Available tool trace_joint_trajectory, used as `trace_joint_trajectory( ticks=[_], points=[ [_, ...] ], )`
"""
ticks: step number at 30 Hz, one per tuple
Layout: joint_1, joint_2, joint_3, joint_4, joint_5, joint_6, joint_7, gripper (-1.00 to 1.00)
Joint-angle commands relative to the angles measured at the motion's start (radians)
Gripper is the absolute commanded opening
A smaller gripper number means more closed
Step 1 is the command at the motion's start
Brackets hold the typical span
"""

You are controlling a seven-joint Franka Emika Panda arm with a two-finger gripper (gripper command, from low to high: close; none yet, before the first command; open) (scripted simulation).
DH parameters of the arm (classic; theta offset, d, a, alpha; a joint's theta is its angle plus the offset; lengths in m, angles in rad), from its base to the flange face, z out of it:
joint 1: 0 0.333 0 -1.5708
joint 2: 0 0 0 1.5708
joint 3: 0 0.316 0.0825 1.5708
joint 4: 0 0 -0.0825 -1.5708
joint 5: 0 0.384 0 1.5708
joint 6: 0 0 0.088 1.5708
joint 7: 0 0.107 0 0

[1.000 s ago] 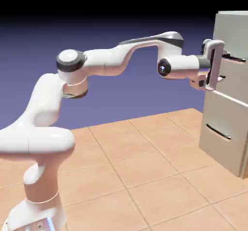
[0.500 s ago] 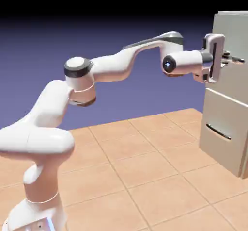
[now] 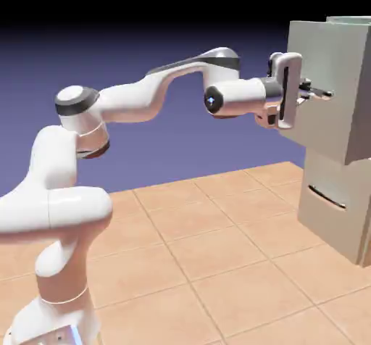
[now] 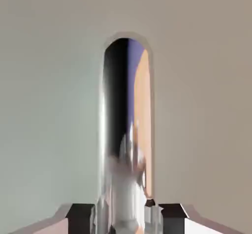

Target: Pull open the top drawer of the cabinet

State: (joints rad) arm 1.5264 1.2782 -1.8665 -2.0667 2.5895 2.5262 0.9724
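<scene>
top drawer (image 3: 330, 82) | stands well out of the cabinet (image 3: 337, 206), upper right | gripper (image 3: 313, 92) jaws clamped on its handle (image 4: 125, 130) | pull largely done, some travel perhaps left

The top drawer (image 3: 330, 90) has been drawn out of the cabinet (image 3: 340, 206): its front, formerly flush with the lower drawer (image 3: 335, 200), now stands well forward of it toward the exterior view's left. The hand (image 3: 313, 92) has been carried back the same way with the handle (image 3: 319, 91), on which it appears to be closed. The arm has been folded back, its elbow and shoulder joints shifted left.
</scene>
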Motion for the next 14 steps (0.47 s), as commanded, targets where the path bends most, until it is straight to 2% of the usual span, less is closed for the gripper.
trace_joint_trajectory(
  ticks=[1, 10, 11, 14],
  points=[
    [0.031, 0.003, -0.014, -0.036, -0.006, -0.007, -0.003, -1.00],
    [0.339, 0.056, -0.161, -0.359, -0.086, -0.035, -0.014, -1.00],
    [0.339, 0.056, -0.161, -0.359, -0.086, -0.035, -0.014, 1.00],
    [0.411, 0.075, -0.196, -0.423, -0.117, -0.028, -0.008, 1.00]
  ],
)
